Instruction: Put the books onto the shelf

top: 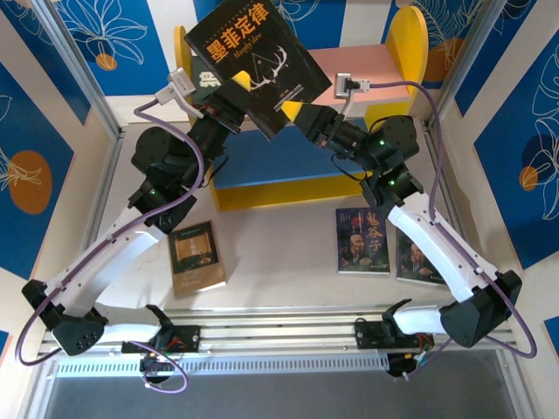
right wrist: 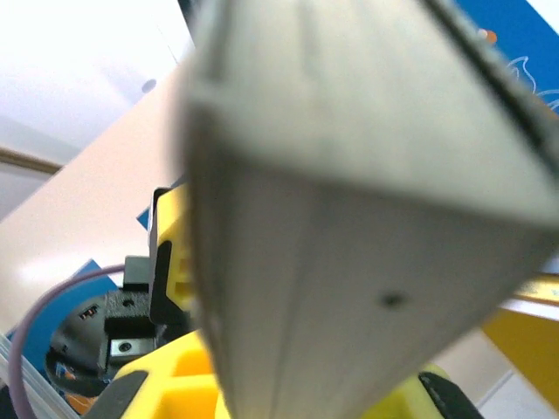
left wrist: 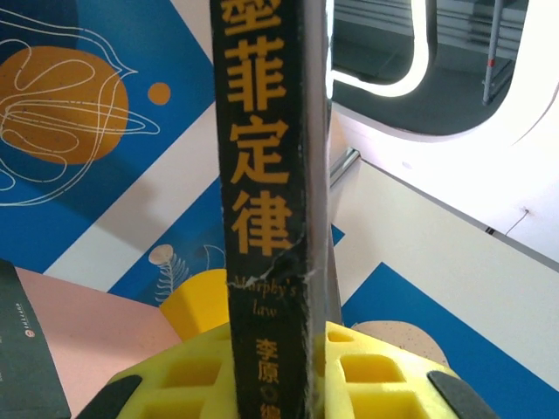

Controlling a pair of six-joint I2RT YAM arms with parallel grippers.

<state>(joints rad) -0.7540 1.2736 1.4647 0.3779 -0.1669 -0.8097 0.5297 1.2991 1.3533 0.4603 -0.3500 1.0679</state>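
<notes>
Black book [top: 249, 52] hides much of the shelf [top: 406, 44] on its left.

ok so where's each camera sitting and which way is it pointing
Top external: above and behind the arms, looking down at the table, shelf and both arms; left hand and right hand both grip the black book.
Left wrist: on the left arm, looking up along the book's spine; its yellow fingers at the bottom.
Right wrist: on the right arm, close against a blurred pale edge, apparently the book's; its yellow fingers at the bottom.
Shared: the black book, in all three.
</notes>
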